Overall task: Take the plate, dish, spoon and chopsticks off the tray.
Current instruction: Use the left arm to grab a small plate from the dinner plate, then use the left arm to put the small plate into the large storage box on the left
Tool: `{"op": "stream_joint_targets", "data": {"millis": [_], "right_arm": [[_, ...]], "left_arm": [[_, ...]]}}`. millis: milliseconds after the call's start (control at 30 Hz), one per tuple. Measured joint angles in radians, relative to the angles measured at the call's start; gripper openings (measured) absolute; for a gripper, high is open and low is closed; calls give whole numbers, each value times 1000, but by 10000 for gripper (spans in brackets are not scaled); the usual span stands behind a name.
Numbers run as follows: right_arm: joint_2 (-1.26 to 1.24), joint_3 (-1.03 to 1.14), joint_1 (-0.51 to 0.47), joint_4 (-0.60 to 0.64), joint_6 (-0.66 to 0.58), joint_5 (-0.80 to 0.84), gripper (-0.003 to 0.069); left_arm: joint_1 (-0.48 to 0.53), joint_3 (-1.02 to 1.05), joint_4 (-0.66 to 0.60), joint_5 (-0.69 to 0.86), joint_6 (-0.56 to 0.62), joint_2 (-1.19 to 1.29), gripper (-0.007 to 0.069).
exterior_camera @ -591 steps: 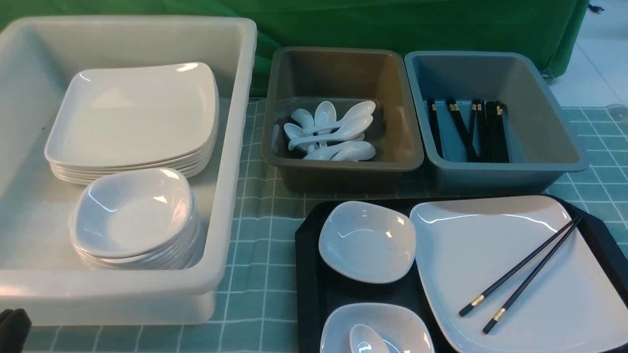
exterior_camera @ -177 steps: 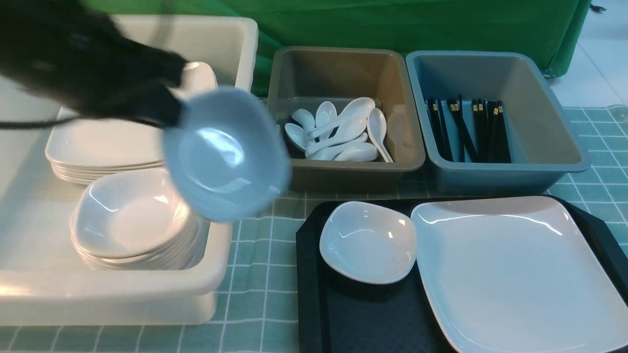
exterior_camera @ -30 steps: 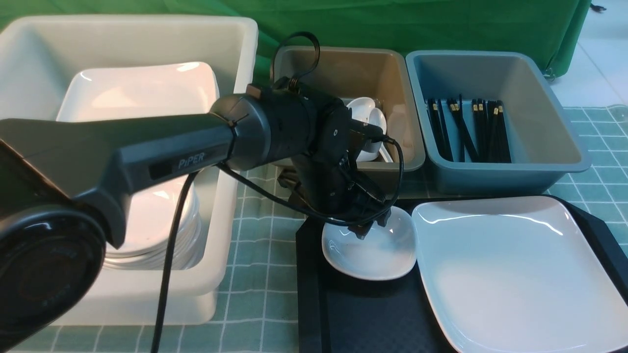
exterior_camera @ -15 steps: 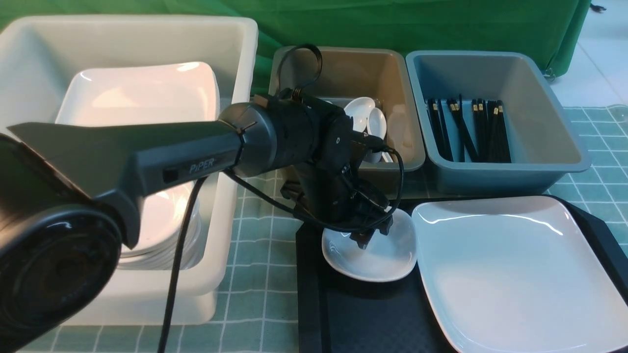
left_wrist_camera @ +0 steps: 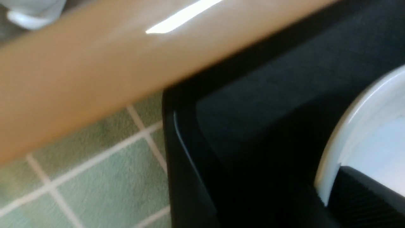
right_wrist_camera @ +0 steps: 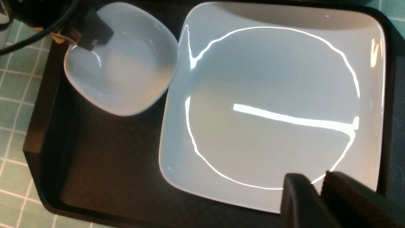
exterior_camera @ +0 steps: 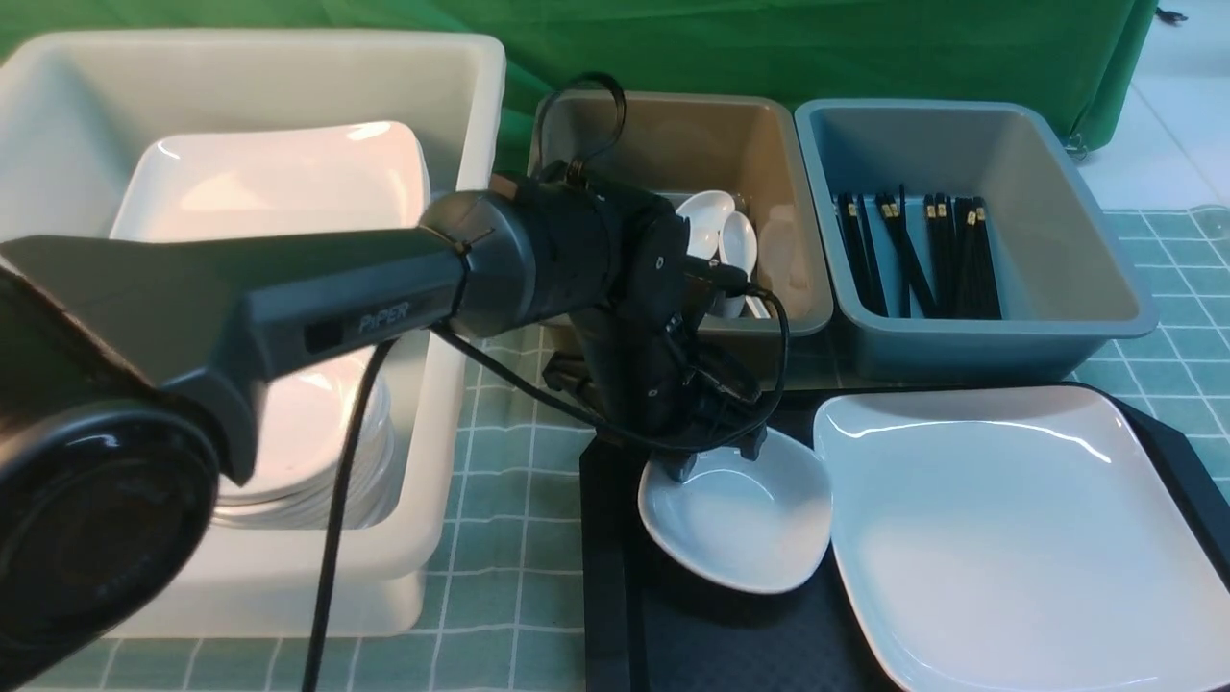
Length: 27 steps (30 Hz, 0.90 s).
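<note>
The large white plate (exterior_camera: 1028,538) lies on the right part of the black tray (exterior_camera: 750,644), its face bare. On its left, the small white dish (exterior_camera: 759,529) is at the tray's far left part, its rim right at the plate's edge; whether the two touch is hard to tell. The left gripper (exterior_camera: 713,459) is closing on the wall of the dish, one finger inside the bowl and the other outside.

The right gripper (right_wrist_camera: 317,186), seen only in its own wrist view, has its fingertips slightly apart, with a narrow strip of plate showing between them.

Beyond the tray, white spoons (exterior_camera: 738,240) lie in the brown tub (exterior_camera: 673,125), partly hidden by the left arm (exterior_camera: 538,255). Beside it, black chopsticks (exterior_camera: 975,259) with gold bands lie in the blue-grey tub (exterior_camera: 1076,259). The white bin (exterior_camera: 452,423) on the left holds stacked plates (exterior_camera: 279,183) and stacked dishes (exterior_camera: 307,432), both partly covered by the arm.
</note>
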Motion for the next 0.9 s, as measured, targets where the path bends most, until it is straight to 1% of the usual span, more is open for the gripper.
{"op": "stream_joint_targets", "data": {"millis": [100,133,200,433,667,733,867,900], "right_arm": [[0,0,0,0,0,0,142],[0,0,0,0,0,0,142],[0,0,0,0,-1,0,142],[0,0,0,0,-1,0,143],[0,0,0,0,-1,0,143],[0,0,0,0,-1,0,144],[0,0,0,0,-1,-1,144],[0,0,0,0,-1,-2,144]], "left_arm": [[0,0,2,34,5,-32,66],[0,1,1,44,23,-52,43],[-1,3,-6,61,32,-89,24],[6,3,-81,69,74,-178,20],[39,3,-157,104,107,-278,20],[57,4,-171,127,115,-333,20],[153,5,-204,183,128,-452,20],[200,10,-212,208,129,-492,19]]}}
